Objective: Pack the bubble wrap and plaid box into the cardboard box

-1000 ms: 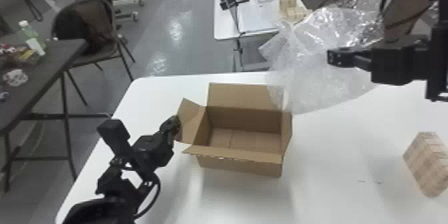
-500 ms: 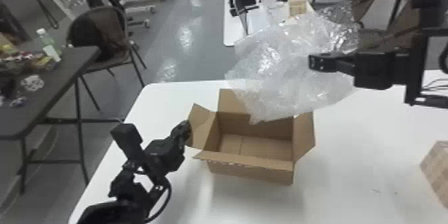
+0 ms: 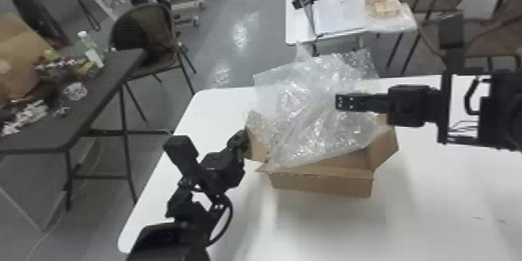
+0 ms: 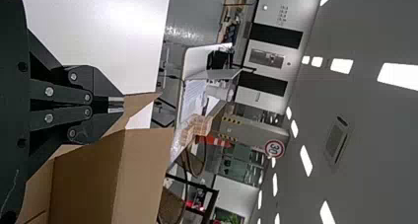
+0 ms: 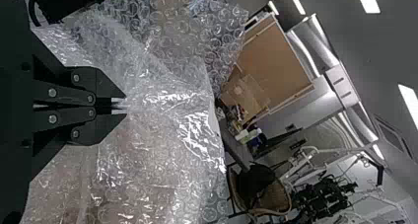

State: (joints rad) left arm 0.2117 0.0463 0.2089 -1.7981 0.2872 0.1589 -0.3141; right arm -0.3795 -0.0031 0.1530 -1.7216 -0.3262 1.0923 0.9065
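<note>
My black two-fingered right gripper (image 3: 338, 102) pinches the clear, crumpled plastic bubble wrap (image 3: 314, 128) over the open brown cardboard box (image 3: 322, 185); at its nine o'clock, my black left gripper (image 3: 245, 143) clamps the flap (image 3: 258, 150).

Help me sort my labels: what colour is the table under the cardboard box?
The table is white; the head view shows it best.
</note>
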